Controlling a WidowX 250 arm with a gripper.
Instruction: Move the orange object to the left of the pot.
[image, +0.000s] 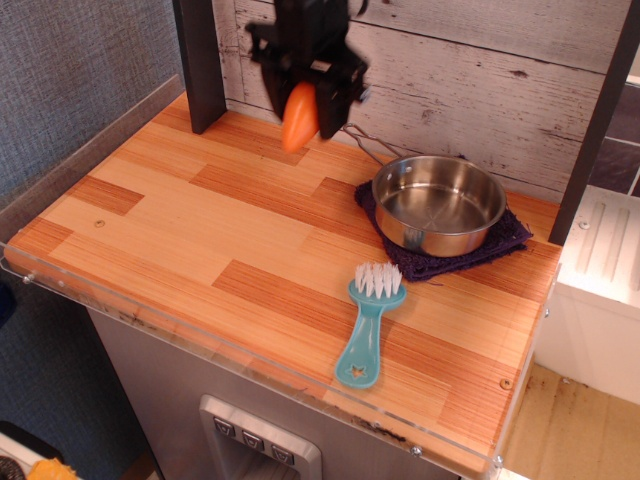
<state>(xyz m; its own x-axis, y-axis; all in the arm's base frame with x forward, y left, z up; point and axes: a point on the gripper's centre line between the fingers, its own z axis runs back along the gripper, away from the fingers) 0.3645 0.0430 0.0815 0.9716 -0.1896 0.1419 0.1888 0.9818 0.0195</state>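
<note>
The orange object (299, 117) is a small smooth tapering toy held in my black gripper (303, 100). It hangs in the air above the back of the wooden table, to the left of the pot. The jaws are shut on it from both sides. The pot (438, 204) is a shallow shiny steel bowl with a thin wire handle (364, 139). It stands empty on a dark purple cloth (440, 258) at the right of the table.
A teal brush (367, 325) with white bristles lies in front of the pot near the table's front edge. A dark post (200, 62) stands at the back left. A white plank wall runs behind. A clear rim (250, 358) edges the table's front.
</note>
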